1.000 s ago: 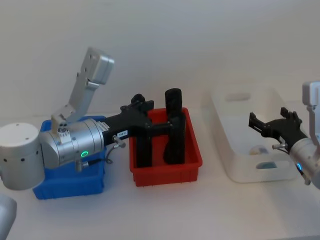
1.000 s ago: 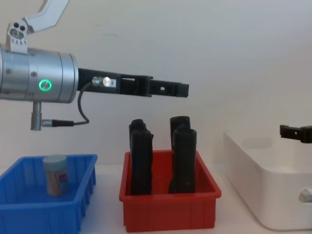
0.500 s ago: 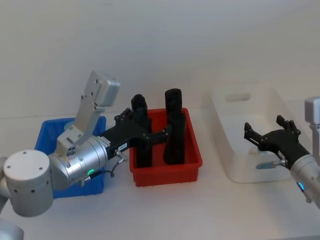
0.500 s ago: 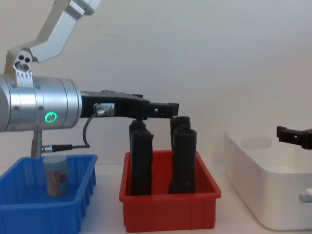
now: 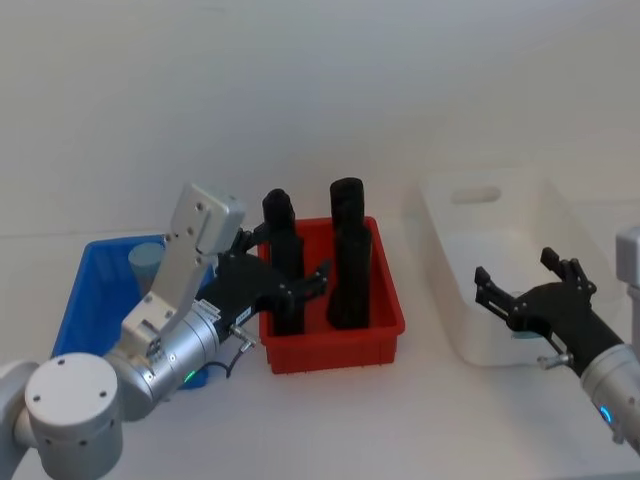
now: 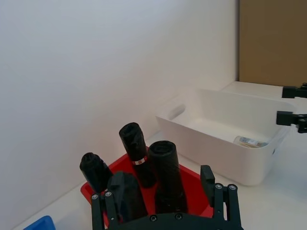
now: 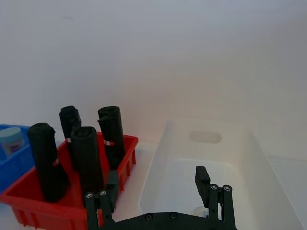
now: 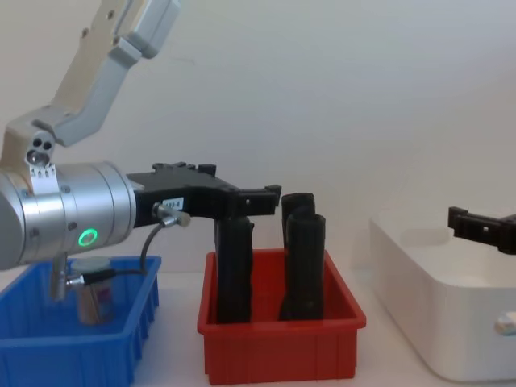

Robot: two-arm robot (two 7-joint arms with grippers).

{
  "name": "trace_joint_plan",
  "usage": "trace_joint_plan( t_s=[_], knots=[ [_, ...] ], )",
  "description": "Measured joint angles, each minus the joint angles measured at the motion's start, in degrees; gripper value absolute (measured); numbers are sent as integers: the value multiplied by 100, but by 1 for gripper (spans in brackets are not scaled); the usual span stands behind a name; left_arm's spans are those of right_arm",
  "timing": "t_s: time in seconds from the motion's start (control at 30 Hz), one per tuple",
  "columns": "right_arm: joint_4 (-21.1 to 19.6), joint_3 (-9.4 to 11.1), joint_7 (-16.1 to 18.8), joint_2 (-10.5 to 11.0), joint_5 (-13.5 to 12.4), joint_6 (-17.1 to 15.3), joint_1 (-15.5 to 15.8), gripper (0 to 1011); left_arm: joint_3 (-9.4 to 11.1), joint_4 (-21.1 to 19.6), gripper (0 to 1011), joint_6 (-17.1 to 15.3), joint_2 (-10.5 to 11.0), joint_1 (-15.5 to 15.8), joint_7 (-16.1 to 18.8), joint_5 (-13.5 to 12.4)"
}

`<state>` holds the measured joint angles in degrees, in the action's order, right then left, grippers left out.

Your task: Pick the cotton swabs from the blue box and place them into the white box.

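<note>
Fingers of the left gripper [image 6: 158, 203]: are standing spread wide, grasping nothing. Gripper is hovering over the near left corner of the red bin [image 5: 330, 350], just beside the blue box [image 5: 90, 300]. In the chest view it is hanging above the bin's rim, level with the tops of the black objects [image 5: 347, 255]; whether it is touching them cannot be told.

Fingers of the right gripper [image 7: 157, 178]: are likewise standing released, with nothing between them. Gripper is hovering above the near rim of the white box [image 5: 478, 348], pointing across it.

First cotton swab tub [image 5: 147, 260]: is standing upright inside the blue box, toward its far side, light blue lid uppermost (in the chest view the left arm is partly covering it).

Second cotton swab tub [image 6: 249, 141]: is lying on its side on the floor of the white box, close to the near wall.

Blue box: is sitting at the left end of the white surface [image 5: 420, 420], open top facing up.

Red bin: is sitting in the middle, between the blue box and the white box, close to the blue one.

Black objects, four: are standing upright in the red bin, in two pairs, rising well above its rim.

White box: is sitting at the right, apart from the red bin, its oval handle hole showing in the far wall.
</note>
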<state>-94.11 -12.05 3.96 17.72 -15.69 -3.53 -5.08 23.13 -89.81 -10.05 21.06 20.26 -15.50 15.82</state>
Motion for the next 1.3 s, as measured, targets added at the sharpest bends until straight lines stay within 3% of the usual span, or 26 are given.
trace_joint_plan(
  t_s=[0.27, 0.67, 1.3],
  knots=[
    [-520, -70, -10, 121, -60, 120, 429, 1001, 122, -144, 1004, 390, 37, -282, 631, -184],
    [-710, -93, -14, 165, -82, 162, 591, 1001, 275, -322, 1004, 863, 81, -623, 1388, -409],
    [-714, -88, -13, 162, -77, 157, 592, 1001, 290, -339, 1004, 927, 84, -667, 1488, -437]
  ],
)
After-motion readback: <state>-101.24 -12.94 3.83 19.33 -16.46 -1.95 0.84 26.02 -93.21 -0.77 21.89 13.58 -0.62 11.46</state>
